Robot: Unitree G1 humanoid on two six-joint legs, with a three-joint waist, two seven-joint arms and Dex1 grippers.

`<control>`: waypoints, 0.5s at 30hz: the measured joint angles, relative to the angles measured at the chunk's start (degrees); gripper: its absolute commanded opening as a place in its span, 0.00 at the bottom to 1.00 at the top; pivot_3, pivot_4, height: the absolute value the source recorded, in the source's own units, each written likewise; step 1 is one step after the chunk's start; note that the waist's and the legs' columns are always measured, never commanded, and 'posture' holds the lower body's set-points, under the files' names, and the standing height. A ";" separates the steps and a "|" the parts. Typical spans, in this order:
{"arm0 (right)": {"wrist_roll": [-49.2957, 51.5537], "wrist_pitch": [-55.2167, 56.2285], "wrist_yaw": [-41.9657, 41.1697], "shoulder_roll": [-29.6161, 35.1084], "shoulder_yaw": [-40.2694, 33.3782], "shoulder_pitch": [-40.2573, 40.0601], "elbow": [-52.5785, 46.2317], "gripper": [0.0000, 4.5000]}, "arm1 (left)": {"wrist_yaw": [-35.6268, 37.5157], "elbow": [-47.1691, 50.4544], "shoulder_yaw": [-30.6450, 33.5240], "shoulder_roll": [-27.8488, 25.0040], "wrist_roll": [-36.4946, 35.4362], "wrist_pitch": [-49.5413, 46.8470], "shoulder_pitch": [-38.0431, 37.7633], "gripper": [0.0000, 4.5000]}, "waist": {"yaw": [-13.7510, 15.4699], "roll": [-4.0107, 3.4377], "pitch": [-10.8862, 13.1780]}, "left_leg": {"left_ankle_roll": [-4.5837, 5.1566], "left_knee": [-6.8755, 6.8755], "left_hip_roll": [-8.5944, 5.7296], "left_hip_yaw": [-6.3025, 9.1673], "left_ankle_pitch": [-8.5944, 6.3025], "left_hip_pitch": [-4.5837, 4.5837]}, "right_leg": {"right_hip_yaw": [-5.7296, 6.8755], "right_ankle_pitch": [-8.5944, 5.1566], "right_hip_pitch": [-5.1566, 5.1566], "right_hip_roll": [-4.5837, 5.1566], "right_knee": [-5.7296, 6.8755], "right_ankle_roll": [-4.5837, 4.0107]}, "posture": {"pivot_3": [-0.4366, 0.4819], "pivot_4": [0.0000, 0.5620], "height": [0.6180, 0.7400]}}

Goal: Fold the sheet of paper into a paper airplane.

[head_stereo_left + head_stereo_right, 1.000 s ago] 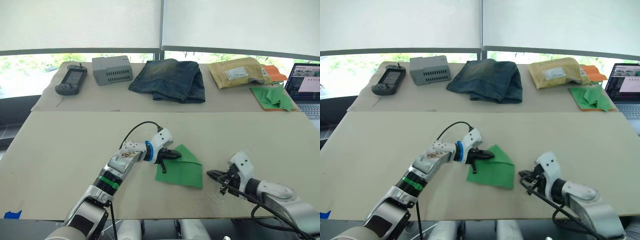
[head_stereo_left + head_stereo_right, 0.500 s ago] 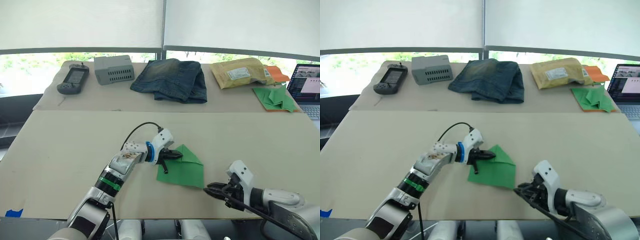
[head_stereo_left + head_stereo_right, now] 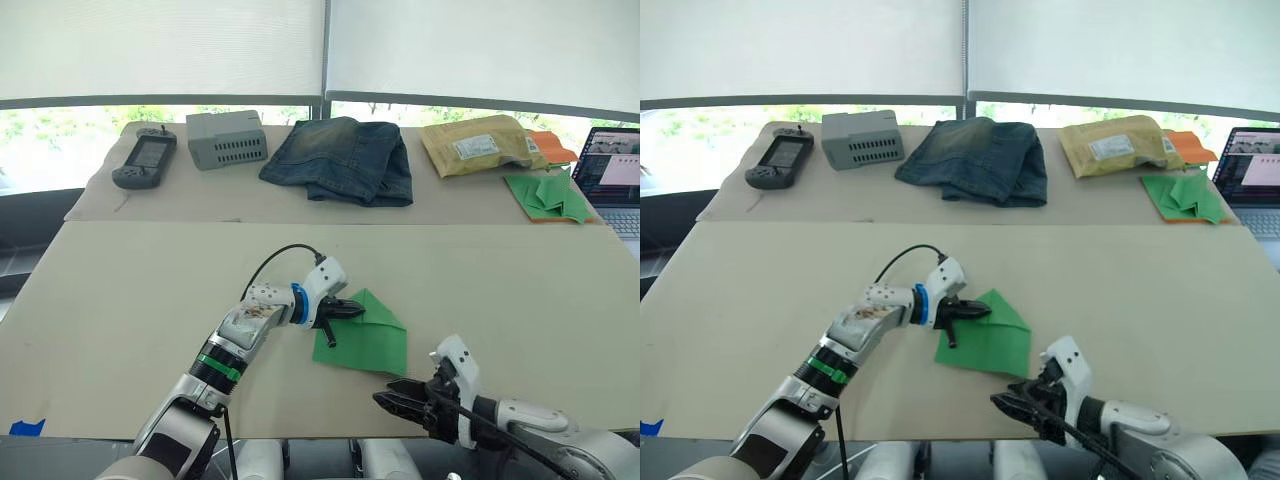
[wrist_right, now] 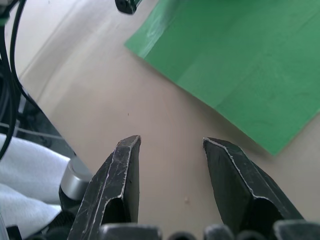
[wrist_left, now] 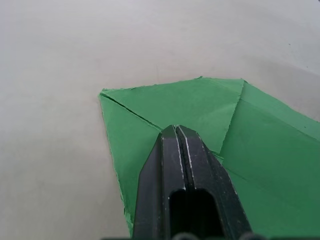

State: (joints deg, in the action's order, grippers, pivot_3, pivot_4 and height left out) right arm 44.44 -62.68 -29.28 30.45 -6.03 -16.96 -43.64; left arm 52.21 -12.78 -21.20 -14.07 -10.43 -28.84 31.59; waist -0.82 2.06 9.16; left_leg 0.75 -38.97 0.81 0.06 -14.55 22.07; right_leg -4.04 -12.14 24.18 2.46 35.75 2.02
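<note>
Green paper lies partly folded on the near beige bench [image 3: 120, 290]: the sheet of paper [image 3: 368, 338] has a pointed peak at its far edge and a square near corner. In the left eye view the left gripper [image 3: 352, 311] rests on the sheet's folds just below the far peak, its black fingers pressed together and pinning the paper to the bench. The right gripper [image 3: 385, 400] sits at 6 o'clock of the sheet, just off its near edge, at the bench's front rim.

On the far bench, from 10 to 2 o'clock, stand a handheld controller [image 3: 144, 160], a grey vented box [image 3: 227, 139], folded jeans [image 3: 340, 160] and a padded envelope [image 3: 478, 145] with a white label too small to read. Beyond it lie orange paper [image 3: 551, 146], mostly hidden, a heap of green pieces [image 3: 548, 195], and a laptop [image 3: 611, 168] cut by the frame, its screen text illegible.

The left wrist view shows the closed fingers [image 5: 175, 175] atop creased folds of the sheet.

The right wrist view shows its fingers [image 4: 125, 170] spread apart above bare bench, the sheet's corner just beyond them.
</note>
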 measured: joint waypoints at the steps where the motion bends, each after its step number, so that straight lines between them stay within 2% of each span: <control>1: 0.29 0.00 0.62 -0.59 0.01 0.09 0.28 0.50 | 0.00 -0.01 0.01 -0.01 0.02 0.00 0.00 0.00 | -0.01 0.00 0.00 | 0.00 0.00 0.00 0.00 0.00 0.00 | 0.00 0.00 0.00 0.00 0.00 0.00 | 0.48 0.27 0.91; 8: 3.23 0.15 4.36 -4.61 -0.60 -0.62 0.81 0.50 | -0.43 0.64 0.01 0.00 0.06 -0.11 -0.38 0.00 | -0.03 0.00 0.00 | 0.00 0.01 0.04 0.02 0.00 0.02 | 0.00 0.00 0.02 0.01 0.00 0.00 | 0.48 0.27 0.91; 15: 1.40 5.76 4.48 -4.28 -0.19 0.09 0.67 0.50 | -0.76 0.35 -0.04 -0.01 0.15 0.27 -0.18 0.00 | -0.05 0.00 0.00 | 0.00 0.01 0.02 0.01 0.00 0.03 | 0.01 0.00 0.05 0.01 0.00 0.00 | 0.48 0.27 0.91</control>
State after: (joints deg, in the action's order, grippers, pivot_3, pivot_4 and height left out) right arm 45.85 -56.92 -24.79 26.17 -6.22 -16.87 -42.98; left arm 51.46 -12.43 -21.24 -14.07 -10.28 -28.57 31.41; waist -0.87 2.05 9.16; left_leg 0.75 -38.97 0.83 0.07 -14.55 22.10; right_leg -4.03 -12.14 24.23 2.47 35.74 2.01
